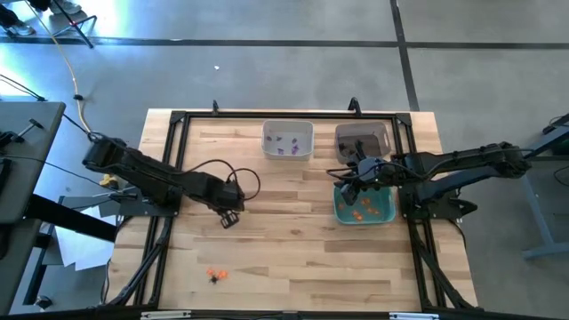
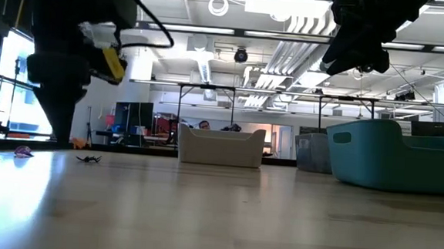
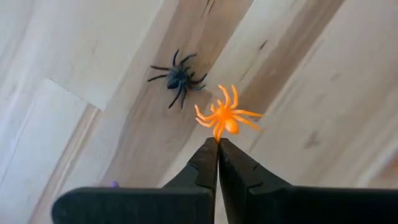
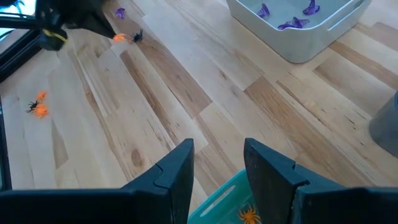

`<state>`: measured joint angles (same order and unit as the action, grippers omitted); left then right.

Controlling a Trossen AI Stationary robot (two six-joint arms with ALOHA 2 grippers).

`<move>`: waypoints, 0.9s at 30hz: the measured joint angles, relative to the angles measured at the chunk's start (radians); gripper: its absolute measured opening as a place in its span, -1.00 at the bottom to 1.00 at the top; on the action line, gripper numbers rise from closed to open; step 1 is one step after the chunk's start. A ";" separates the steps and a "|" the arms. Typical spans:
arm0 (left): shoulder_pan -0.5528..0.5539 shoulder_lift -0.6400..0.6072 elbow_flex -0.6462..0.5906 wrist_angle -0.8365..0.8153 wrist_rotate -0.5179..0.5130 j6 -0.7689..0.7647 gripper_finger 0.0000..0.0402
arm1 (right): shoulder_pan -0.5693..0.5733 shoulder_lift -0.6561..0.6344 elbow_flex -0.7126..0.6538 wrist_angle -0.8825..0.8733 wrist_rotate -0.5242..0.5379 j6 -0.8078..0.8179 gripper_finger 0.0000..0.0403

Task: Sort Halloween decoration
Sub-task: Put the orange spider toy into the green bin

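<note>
The orange spider (image 3: 225, 116) sits at the tips of the left gripper (image 3: 217, 144), whose jaws we see pressed together with no gap, pinching the trinket by its rear edge. Its body and legs project forward of the tips, above the wooden table (image 1: 293, 258). A black spider (image 3: 179, 78) lies on the boards just beside it, untouched. In the right wrist view a purple trinket (image 4: 119, 12) lies near this pair.

We judge the spider to be very light, thin and probably flexible plastic. The legs are likely to bend or slip out of a pinch, so we recommend taking hold across the body, not on a leg. The present hold looks marginal: only a small part sits between the tips. We would treat any fast swing as a risk of dropping it.

Other decorations are well apart: a small cluster of orange and black pieces (image 1: 214, 275) lies near the front edge of the table.

The bins stand along the far side. The white bin (image 1: 288, 140) holds purple pieces, the teal bin (image 1: 364, 207) holds orange ones, and the dark bin (image 1: 363, 140) stands beside the white one. We judge the teal bin to be the destination for this piece.

The right gripper (image 4: 217, 163) hovers over the far left corner of the teal bin, fingers spread and holding nothing.
</note>
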<state>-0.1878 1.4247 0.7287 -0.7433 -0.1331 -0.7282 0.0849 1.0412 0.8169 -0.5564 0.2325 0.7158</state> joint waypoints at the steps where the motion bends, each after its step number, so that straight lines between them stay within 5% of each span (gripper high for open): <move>1: 0.000 -0.021 0.000 0.001 0.001 -0.004 -1.00 | 0.000 0.000 0.000 0.000 0.000 0.000 -0.32; 6: -0.001 -0.142 0.001 0.022 -0.011 -0.038 -1.00 | 0.000 0.000 0.000 0.007 0.048 0.000 -0.32; 11: -0.001 -0.275 0.001 0.216 -0.051 -0.002 -1.00 | 0.000 0.021 0.000 0.126 0.061 -0.061 -0.32; 20: -0.040 -0.393 0.006 0.823 -0.023 0.313 -1.00 | 0.055 0.218 0.000 0.638 0.028 -0.641 -0.32; 27: -0.058 -0.341 0.005 0.924 -0.009 0.382 -1.00 | 0.074 0.349 0.000 0.948 0.029 -0.923 -0.32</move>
<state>-0.2462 1.0841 0.7334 0.1807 -0.1417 -0.3463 0.1593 1.3905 0.8169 0.3918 0.2615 -0.2074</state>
